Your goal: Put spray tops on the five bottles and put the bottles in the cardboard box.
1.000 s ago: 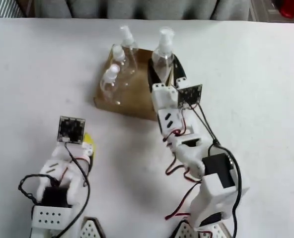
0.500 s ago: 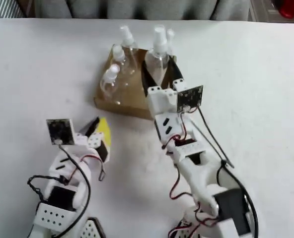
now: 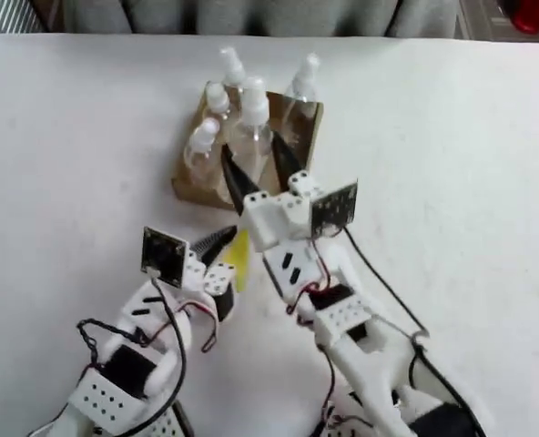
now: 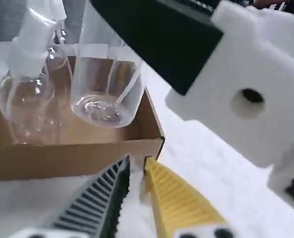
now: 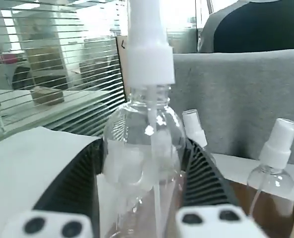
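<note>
A cardboard box (image 3: pixel 186 185) at the table's middle holds three clear spray-topped bottles on its left (image 3: pixel 202 143) and one at its back right (image 3: pixel 304 80). My right gripper (image 3: pixel 251 157) is shut on a fifth clear bottle (image 3: pixel 250 123), upright, with a white spray top. In the left wrist view this bottle (image 4: pixel 106 84) hangs over the box's front part, its bottom just above the box floor (image 4: pixel 62 130). My left gripper (image 3: pixel 236 238), black and yellow fingers nearly together and nothing between them, sits low just before the box's front wall (image 4: pixel 77 156).
The two arms stand close together in front of the box, my left gripper right beside the right wrist (image 3: pixel 283 214). White tabletop (image 3: pixel 452 164) spreads wide to the right and left of the box. A grey partition (image 5: pixel 251 94) rises behind the table.
My right arm carried the bottle from the box's back right toward its front middle. My left arm swung right and forward, up to the box's front wall, its fingers drawing together.
</note>
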Available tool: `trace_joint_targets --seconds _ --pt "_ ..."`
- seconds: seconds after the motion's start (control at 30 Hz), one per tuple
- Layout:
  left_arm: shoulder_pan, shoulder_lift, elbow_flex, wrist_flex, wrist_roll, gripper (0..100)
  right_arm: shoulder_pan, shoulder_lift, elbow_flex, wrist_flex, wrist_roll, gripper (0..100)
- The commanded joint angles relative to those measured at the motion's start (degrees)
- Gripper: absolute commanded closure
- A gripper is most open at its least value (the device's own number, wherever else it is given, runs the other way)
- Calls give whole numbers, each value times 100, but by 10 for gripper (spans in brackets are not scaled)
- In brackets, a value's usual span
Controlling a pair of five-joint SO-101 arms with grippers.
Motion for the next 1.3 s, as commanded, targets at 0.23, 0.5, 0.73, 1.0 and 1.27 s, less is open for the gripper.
trace_joint_targets --seconds 0.23,0.5,0.73,1.0,1.27 --pt "40 -75 -35 -158 -62 932 -163 -2097 18 2527 -158 982" --pt "40 -75 -35 -149 -53 932 -646 -3468 360 3714 -387 982" --pt "40 -75 -35 -149 -53 932 -655 -4708 554 4866 -378 982" --pt "40 -75 -35 -149 -53 932 -646 -5710 563 6070 -369 982" --pt "57 -75 -35 -149 -44 932 -646 -5191 958 4075 -369 982"
